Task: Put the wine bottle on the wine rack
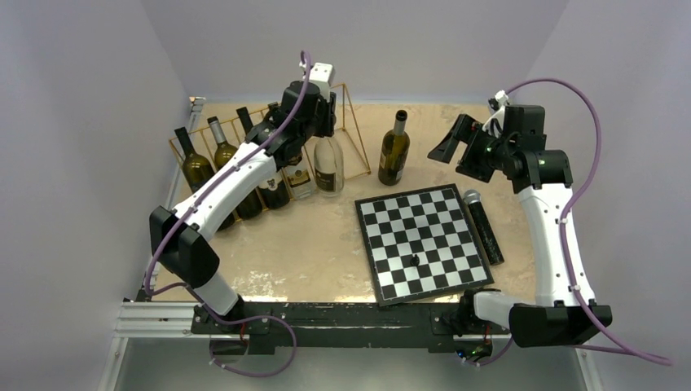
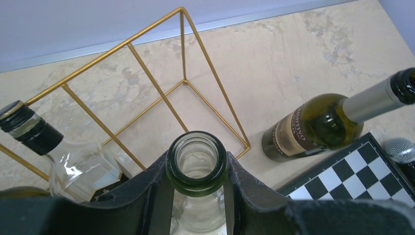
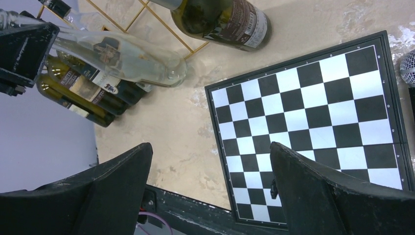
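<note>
The left claw [image 2: 197, 176] is clamped shut on the neck of the clear wine bottle [image 1: 328, 167], fingers pressed to either side just under the open mouth. In the top view that bottle appears with its neck up at 12 o'clock and its base down at 6 o'clock, at the right-hand end of the gold wine rack [image 2: 156, 86], next to the dark bottles already racked at its 9 o'clock. The long axis is still nearly upright, not along the slot, so what's left looks like a tilt into the rack and a let-go. Whether the base is fully seated between the wires cannot be told from here.

The right claw [image 3: 210, 147] hangs wide open and empty, well apart at 3 o'clock, above the far corner of the chessboard [image 1: 420, 240]. A green bottle [image 1: 394, 151] stands upright just outside the rack's end, between the two arms. The left arm is plainly the nearer one, and this move belongs to it.
</note>
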Robot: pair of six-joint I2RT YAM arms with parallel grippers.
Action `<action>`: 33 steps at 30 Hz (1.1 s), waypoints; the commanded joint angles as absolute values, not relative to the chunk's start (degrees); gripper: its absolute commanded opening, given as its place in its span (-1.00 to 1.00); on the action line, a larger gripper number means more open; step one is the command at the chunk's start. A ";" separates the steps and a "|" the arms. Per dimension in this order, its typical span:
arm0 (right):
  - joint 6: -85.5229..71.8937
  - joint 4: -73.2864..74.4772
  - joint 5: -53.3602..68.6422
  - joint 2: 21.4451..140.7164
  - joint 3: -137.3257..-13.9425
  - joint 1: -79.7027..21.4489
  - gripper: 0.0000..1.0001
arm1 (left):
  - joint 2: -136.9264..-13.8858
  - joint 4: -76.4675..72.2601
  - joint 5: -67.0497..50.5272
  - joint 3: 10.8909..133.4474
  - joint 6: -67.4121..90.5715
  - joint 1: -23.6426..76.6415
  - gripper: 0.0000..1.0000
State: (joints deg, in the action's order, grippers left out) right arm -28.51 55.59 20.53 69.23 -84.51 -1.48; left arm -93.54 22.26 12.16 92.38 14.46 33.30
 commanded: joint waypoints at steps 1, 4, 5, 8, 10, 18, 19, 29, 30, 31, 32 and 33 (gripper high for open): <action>-29.09 53.66 21.71 66.99 -83.92 -1.33 0.89 | -92.09 14.97 16.11 99.48 17.12 32.45 -1.00; -29.09 53.79 21.70 66.52 -83.45 -1.32 0.89 | -92.97 15.49 16.88 100.68 17.67 31.55 -1.00; -29.11 53.79 21.59 66.33 -83.31 -1.32 0.89 | -93.17 15.54 16.27 100.89 17.97 31.22 -1.00; -29.09 53.91 21.36 66.06 -83.10 -1.31 0.89 | -94.08 16.07 14.95 101.63 19.43 29.91 -1.00; -29.02 54.01 21.31 66.05 -83.26 -1.35 0.89 | -95.02 17.00 13.94 102.55 20.80 28.96 -1.00; -28.60 54.58 20.92 65.92 -83.76 -1.32 0.89 | -97.92 17.79 10.36 102.70 23.91 25.68 -1.00; -28.63 54.58 20.92 65.92 -83.76 -1.36 0.89 | -98.15 17.56 10.11 102.54 24.10 25.34 -1.00; -28.39 54.66 20.70 66.18 -83.76 -1.32 0.89 | -103.30 18.93 7.74 105.76 23.94 22.63 -1.00; -28.39 54.67 20.62 66.18 -83.72 -1.30 0.89 | -103.85 18.86 7.46 106.10 23.79 22.47 -1.00; -28.40 54.67 20.56 66.18 -83.68 -1.32 0.89 | -104.27 18.54 7.33 106.15 23.44 22.35 -1.00; -28.46 54.67 20.52 66.20 -83.64 -1.36 0.89 | -104.64 17.67 7.05 105.84 22.75 22.33 -0.99; -28.40 54.72 20.42 66.18 -83.55 -1.31 0.90 | -105.06 16.82 6.89 105.59 22.00 22.28 -0.98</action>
State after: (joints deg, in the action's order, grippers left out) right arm -28.49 55.33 20.49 67.29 -83.15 -1.48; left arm -104.77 24.51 7.70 102.04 23.22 23.22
